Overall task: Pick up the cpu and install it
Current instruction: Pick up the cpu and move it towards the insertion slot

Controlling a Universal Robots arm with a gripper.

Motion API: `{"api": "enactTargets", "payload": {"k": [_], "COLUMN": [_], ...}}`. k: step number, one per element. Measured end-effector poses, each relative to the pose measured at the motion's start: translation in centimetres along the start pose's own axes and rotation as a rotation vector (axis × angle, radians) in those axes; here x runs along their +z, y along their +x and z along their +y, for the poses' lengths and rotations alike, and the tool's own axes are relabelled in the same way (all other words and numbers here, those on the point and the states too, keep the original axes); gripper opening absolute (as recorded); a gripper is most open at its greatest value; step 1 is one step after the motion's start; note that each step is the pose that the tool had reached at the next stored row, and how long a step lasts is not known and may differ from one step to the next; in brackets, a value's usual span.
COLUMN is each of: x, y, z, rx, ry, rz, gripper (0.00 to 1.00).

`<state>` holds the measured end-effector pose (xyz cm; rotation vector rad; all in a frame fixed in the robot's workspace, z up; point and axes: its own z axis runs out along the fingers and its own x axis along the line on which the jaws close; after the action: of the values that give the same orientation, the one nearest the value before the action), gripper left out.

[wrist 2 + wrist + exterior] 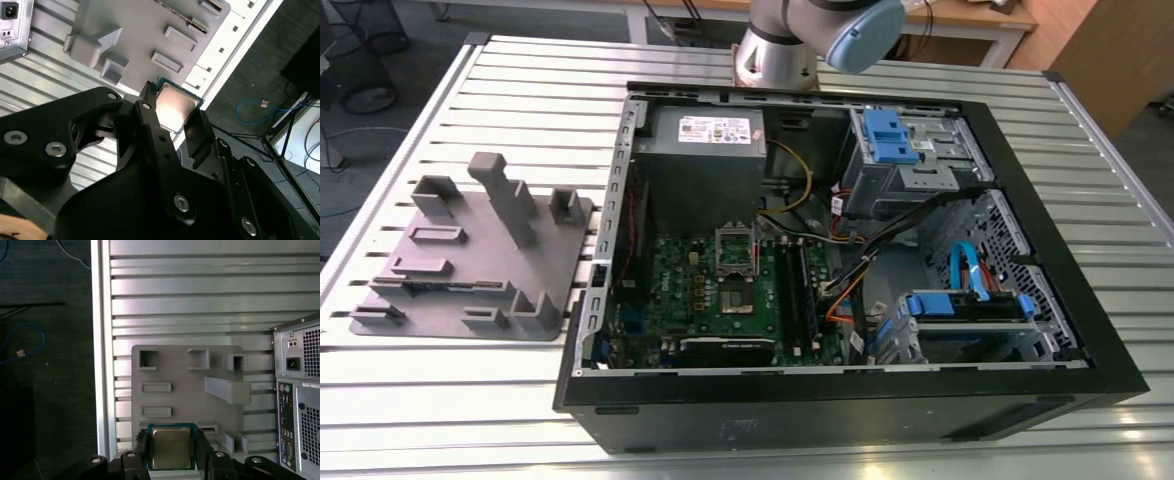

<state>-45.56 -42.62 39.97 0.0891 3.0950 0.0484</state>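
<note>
Slatted aluminium table [520,90]. Carries: one grey plastic tray [454,270] with upright posts, exterior view's left; one open black computer case [854,405], just beside it.

My gripper [171,454] is matt black; cpu [171,447] top is smooth silvery metal, tray [175,400] matt grey plastic, bench [200,290] ribbed shiny metal.

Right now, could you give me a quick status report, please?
Gripper shut on the cpu. Cpu held clear above the grey plastic tray. Open computer case beside the tray.
</note>
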Motion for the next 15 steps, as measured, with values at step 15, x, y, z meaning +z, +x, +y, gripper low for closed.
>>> {"api": "enactTargets", "payload": {"k": [15], "x": [0.12], "y": [-1.36], "z": [0.07], "rx": [0.000], "ry": [0.0000], "rz": [0.0001], "gripper": [0.47]}}
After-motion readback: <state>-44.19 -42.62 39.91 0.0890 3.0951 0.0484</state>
